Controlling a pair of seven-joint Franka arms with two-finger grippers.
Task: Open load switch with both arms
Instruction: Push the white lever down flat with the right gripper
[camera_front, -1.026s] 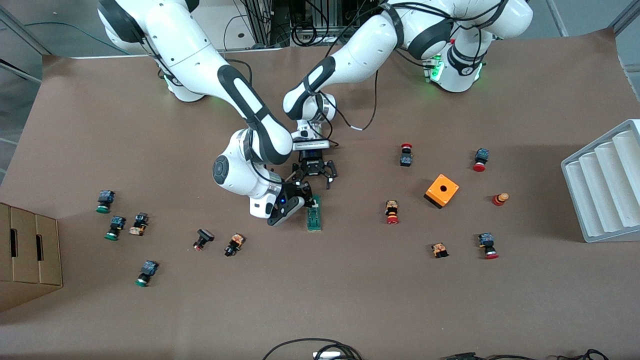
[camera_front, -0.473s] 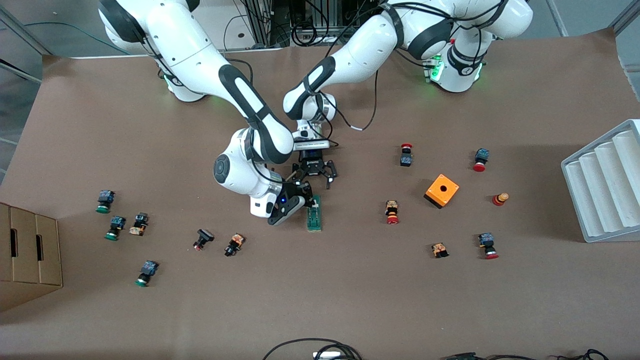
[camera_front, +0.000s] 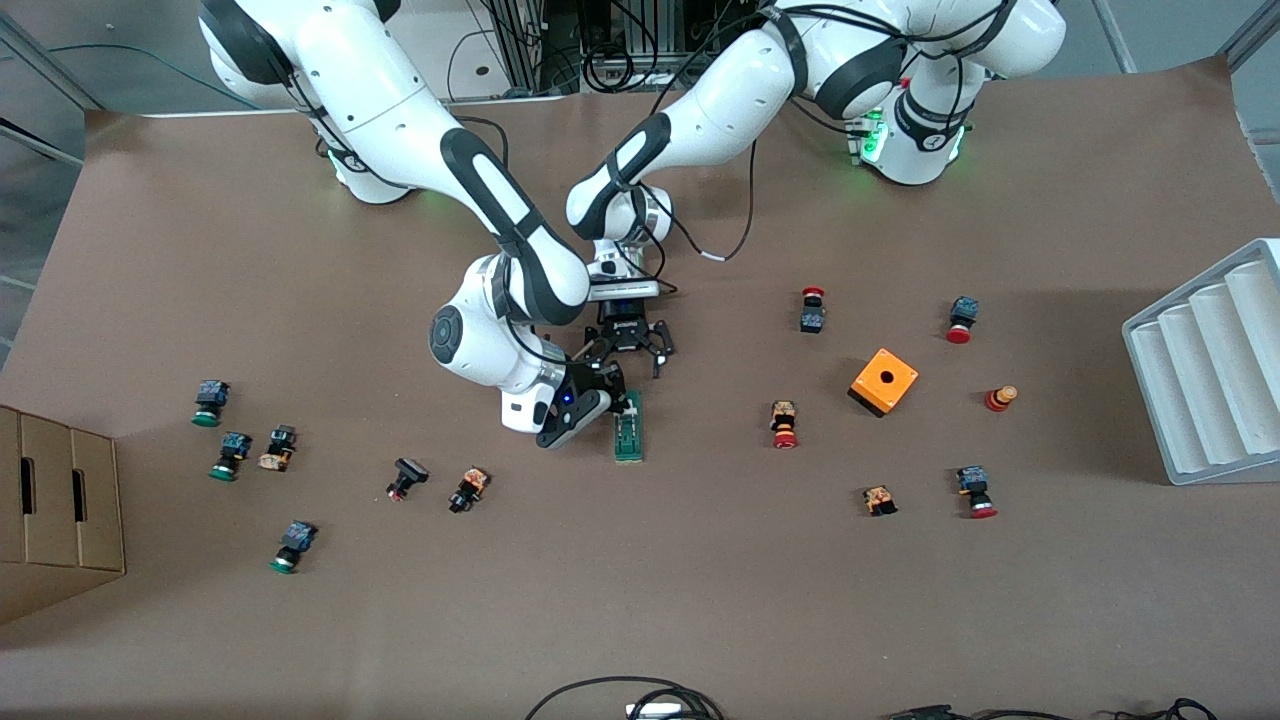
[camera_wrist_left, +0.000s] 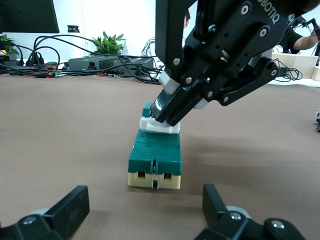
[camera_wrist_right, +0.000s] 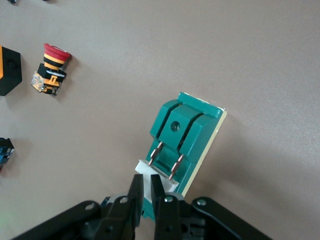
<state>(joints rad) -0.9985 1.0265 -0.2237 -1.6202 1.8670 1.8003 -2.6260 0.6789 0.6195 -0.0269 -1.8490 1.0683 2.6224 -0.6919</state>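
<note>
mid-table, load switch (camera_front: 628, 428) lying lengthwise toward front camera, right gripper (camera_front: 622, 398) pinching its white tab, left gripper (camera_front: 632, 352) spread

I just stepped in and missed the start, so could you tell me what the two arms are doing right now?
Both arms are working at the green load switch in the middle of the table. The right tool is shut, its fingertips at the switch's white lever. The left tool hangs open just above the table at the switch's end nearer the bases, not touching it. Push buttons and an orange box lie scattered around.
</note>
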